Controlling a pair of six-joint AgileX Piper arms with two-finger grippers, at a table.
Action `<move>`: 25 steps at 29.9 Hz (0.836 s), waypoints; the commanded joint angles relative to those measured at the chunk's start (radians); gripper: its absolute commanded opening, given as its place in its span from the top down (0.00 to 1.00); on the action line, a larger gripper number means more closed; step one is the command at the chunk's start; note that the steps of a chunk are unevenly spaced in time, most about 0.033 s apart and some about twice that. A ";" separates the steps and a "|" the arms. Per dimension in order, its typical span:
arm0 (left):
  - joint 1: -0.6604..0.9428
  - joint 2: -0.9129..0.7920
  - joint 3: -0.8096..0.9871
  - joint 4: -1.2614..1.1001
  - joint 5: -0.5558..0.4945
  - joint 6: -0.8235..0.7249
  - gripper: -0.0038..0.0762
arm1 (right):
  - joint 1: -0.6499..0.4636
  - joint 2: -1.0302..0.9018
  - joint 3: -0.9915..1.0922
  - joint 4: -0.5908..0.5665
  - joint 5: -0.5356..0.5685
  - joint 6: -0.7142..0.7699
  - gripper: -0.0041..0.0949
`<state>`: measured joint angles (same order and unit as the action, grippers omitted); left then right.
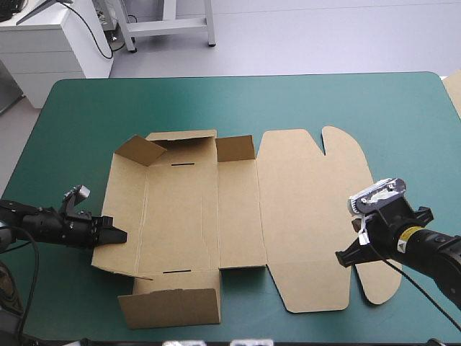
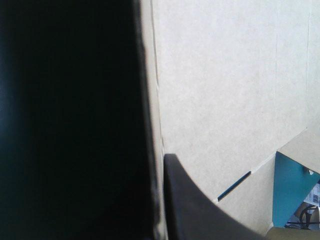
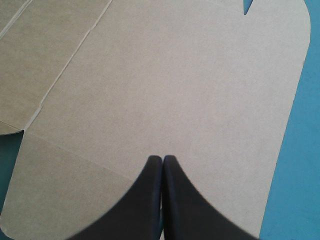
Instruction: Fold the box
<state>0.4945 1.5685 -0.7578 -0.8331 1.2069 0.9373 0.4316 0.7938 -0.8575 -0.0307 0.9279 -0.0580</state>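
The brown box [image 1: 238, 209] lies as a cut sheet on the teal-green cover, mostly flat. Its left wall stands tilted up, with the far-left corner flap [image 1: 140, 149] raised. My left gripper [image 1: 119, 236] is at that wall's outer edge and shut on the box. In the left wrist view one black finger [image 2: 200, 210] lies on the board [image 2: 225, 90], and the other side is dark. My right gripper [image 1: 343, 257] is shut with nothing in it, its tip [image 3: 163, 159] over the rounded lid flap [image 3: 165, 75] at the sheet's right end.
Bare teal-green cover [image 1: 238, 101] runs along the far side beyond the box. A pale sheet edge [image 1: 454, 90] shows at the table's far right edge. The near flap [image 1: 169, 306] reaches close to the table's front edge.
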 commanded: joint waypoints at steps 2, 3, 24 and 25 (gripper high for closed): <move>-0.009 -0.028 -0.025 -0.107 0.022 0.043 0.96 | -0.007 -0.007 -0.027 0.002 -0.046 -0.006 0.98; -0.013 -0.028 -0.033 -0.112 0.028 0.043 0.96 | -0.007 -0.007 -0.027 0.002 -0.046 -0.006 0.98; -0.487 -0.095 -0.705 0.274 -0.009 -0.219 0.96 | -0.007 -0.007 -0.054 -0.063 -0.052 0.007 0.98; -0.521 -0.095 -0.741 0.306 -0.029 -0.232 0.96 | -0.007 -0.007 -0.064 -0.066 -0.050 0.007 0.98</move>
<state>0.0457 1.5166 -1.3843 -0.5536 1.2188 0.7335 0.4316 0.7938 -0.8653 -0.0730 0.9288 -0.0542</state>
